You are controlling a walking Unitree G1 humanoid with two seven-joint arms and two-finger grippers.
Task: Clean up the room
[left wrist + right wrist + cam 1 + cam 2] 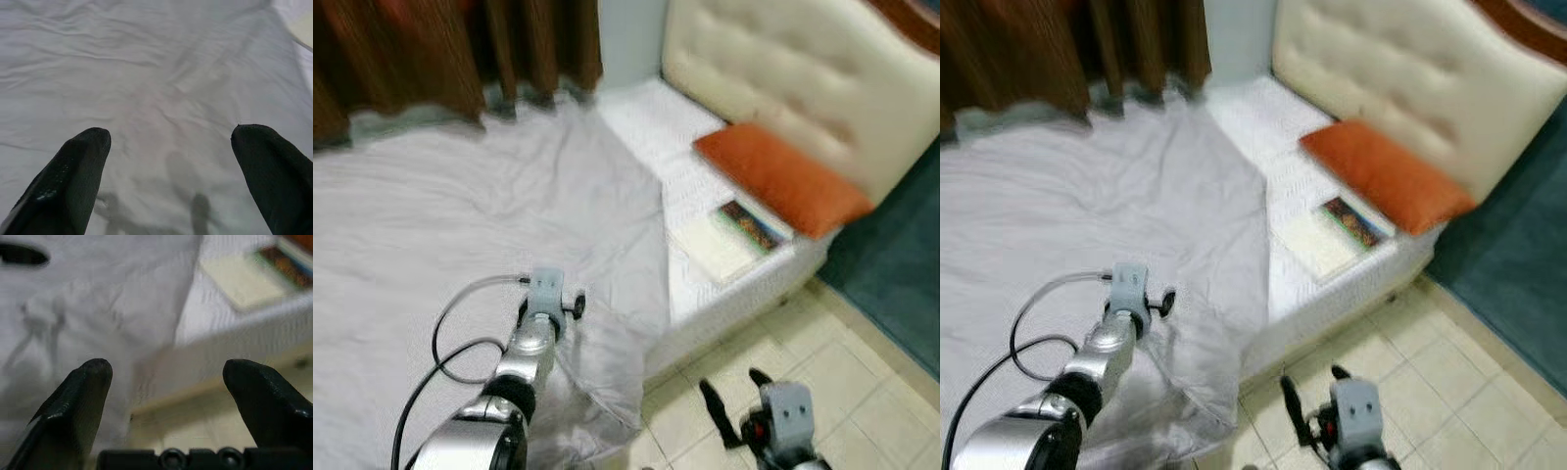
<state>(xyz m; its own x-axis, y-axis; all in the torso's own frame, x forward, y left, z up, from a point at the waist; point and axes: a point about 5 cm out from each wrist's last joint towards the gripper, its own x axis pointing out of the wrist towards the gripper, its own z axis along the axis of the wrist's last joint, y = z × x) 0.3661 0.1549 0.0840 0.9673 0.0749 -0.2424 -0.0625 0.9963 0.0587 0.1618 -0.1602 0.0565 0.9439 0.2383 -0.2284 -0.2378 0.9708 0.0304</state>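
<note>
Mostly rumpled pale sheet (460, 215), tufted headboard (803, 78)

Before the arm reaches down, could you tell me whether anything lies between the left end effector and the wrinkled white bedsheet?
Nothing visible does: the left end effector hangs open directly above the wrinkled white bedsheet, with bare fabric between its fingers.

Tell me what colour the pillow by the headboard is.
Orange: the pillow leans against the cream headboard, clearest in the left eye view.
</note>
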